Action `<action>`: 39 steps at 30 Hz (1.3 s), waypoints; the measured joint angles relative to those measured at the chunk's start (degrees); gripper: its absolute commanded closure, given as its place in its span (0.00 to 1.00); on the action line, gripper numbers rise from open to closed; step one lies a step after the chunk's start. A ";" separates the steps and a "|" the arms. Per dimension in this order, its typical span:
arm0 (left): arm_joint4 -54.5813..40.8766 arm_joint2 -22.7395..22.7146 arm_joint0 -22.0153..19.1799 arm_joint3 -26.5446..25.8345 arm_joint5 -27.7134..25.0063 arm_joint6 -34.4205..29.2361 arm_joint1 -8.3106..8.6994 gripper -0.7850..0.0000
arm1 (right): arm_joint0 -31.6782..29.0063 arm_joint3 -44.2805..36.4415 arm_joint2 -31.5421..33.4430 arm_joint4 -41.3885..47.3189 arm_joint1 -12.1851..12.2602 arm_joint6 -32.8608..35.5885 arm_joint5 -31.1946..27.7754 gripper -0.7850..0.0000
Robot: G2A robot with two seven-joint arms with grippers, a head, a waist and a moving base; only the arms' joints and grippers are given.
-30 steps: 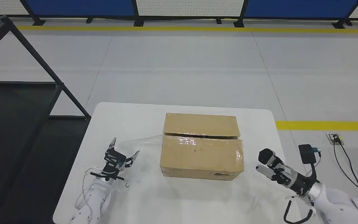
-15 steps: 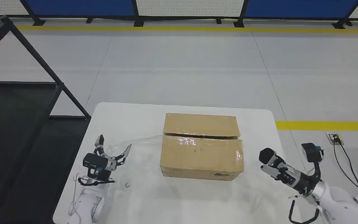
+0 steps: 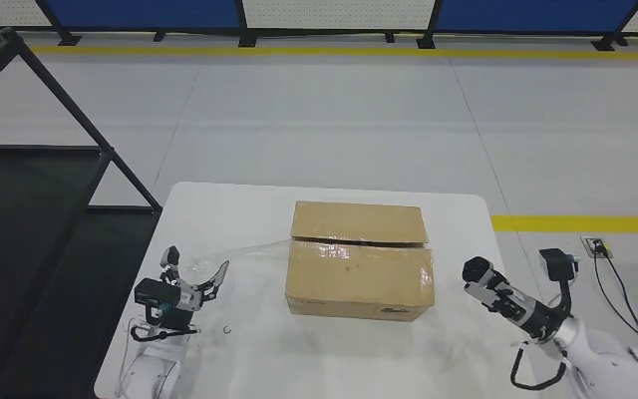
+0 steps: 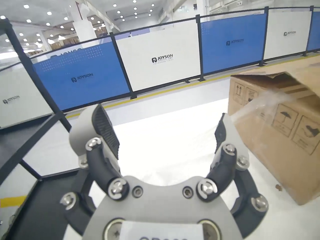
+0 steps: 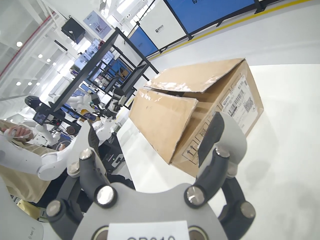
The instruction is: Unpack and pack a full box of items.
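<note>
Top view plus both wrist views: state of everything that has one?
Brown cardboard box: upright, top flaps unsealed and slightly ajar, contents hidden.
Clear tape strip: peeled off the box top, stretched out toward the left end effector.
Left end effector: open, beside the box.
Right end effector: open, empty, at the box's other end.

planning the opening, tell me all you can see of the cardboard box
The cardboard box is brown and stands mid-way on the white table. Its two top flaps are down but unsealed: a gap shows between them and one dips inward. Glossy tape remnants line the seam, and a clear tape strip trails from its side toward the left gripper. Handling symbols are printed on one side; a white label sits on another.
</note>
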 measured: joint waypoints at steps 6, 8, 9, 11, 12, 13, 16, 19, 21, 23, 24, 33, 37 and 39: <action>-12.06 0.35 -0.26 -3.12 -6.61 -4.61 -0.40 0.00 | 5.35 4.99 -2.25 4.76 0.31 6.02 1.30 0.00; -14.82 0.31 0.09 -4.18 -9.57 -6.15 -0.36 0.00 | 7.47 6.90 -3.23 3.64 0.30 6.52 2.57 0.00; -16.12 0.25 0.26 -4.58 -10.84 -6.90 -0.34 0.00 | 8.33 7.57 -3.88 3.25 0.25 6.79 2.82 0.00; -19.02 -0.14 0.60 -5.39 -13.34 -8.53 -0.27 0.00 | 10.36 9.40 -5.53 3.07 0.10 7.54 3.14 0.00; -20.18 -0.32 0.72 -5.63 -14.26 -9.07 -0.24 0.00 | 11.21 10.19 -6.34 3.24 0.02 7.98 3.26 0.00; -21.75 -0.52 0.87 -5.82 -15.51 -9.79 -0.21 0.00 | 12.37 11.27 -7.45 3.83 -0.11 8.64 3.37 0.00; -24.71 -1.25 1.07 -6.12 -17.71 -11.77 -0.08 0.00 | 15.26 13.94 -10.25 5.34 -0.47 10.46 3.37 0.00; -24.02 -1.77 1.37 -6.53 -17.82 -12.26 0.06 0.00 | 17.85 16.24 -12.57 6.46 -0.81 11.87 2.81 0.00; -22.94 -1.80 1.62 -6.63 -17.51 -11.98 0.10 0.00 | 19.19 17.32 -13.74 6.97 -0.99 12.62 2.52 0.00; -22.13 -1.72 1.82 -6.63 -17.07 -11.47 0.11 0.00 | 20.49 18.25 -14.84 7.67 -1.16 13.46 2.06 0.00; -21.97 -1.66 1.88 -6.59 -16.97 -11.27 0.10 0.00 | 20.87 18.47 -15.21 8.13 -1.22 13.79 1.71 0.00; -22.71 -1.49 1.69 -6.54 -17.28 -11.79 0.10 0.00 | 20.10 16.74 -14.99 16.86 -0.56 20.73 -2.94 0.00; -22.77 -0.88 1.49 -7.43 -18.24 -12.49 0.11 0.00 | 16.79 11.50 -14.27 19.12 0.69 20.73 -2.78 0.00; -22.57 -0.53 1.45 -7.87 -18.84 -12.98 0.13 0.00 | 15.18 9.18 -13.76 19.63 1.43 20.58 -2.94 0.00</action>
